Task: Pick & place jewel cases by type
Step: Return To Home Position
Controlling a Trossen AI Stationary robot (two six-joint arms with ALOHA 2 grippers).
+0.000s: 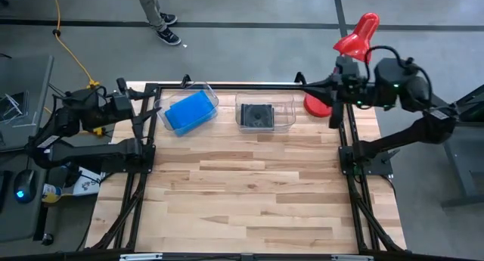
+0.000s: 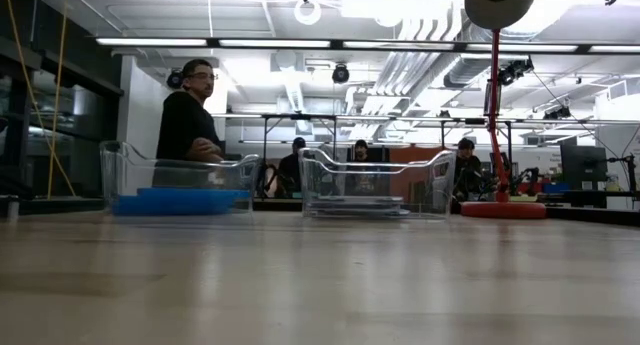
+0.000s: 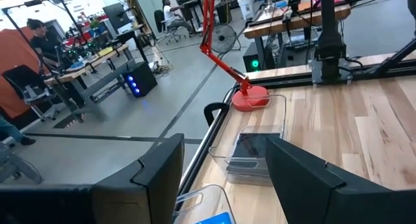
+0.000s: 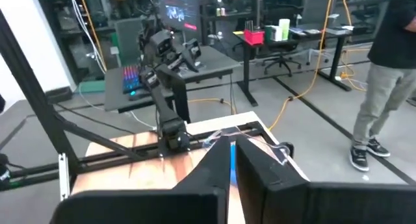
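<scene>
Blue jewel cases (image 1: 189,112) lie stacked flat in the left clear tub (image 1: 209,90). Black jewel cases (image 1: 257,115) lie flat in the right clear tub (image 1: 289,110). Both tubs stand at the table's far edge. The low view shows the blue cases (image 2: 175,201) and the black cases (image 2: 355,207) inside them. My left gripper (image 3: 221,185) is open and holds nothing, raised at the far left beside the blue tub (image 1: 142,108). My right gripper (image 4: 231,165) is shut on nothing, raised at the far right (image 1: 306,83), pointing toward the tubs.
A red desk lamp has its base (image 1: 316,104) on the far right corner and its head (image 1: 359,34) beyond the edge. A dark metal frame (image 1: 227,85) runs along the table's sides. A person (image 1: 160,19) stands beyond the far edge. Bare wooden tabletop (image 1: 242,185) lies nearer.
</scene>
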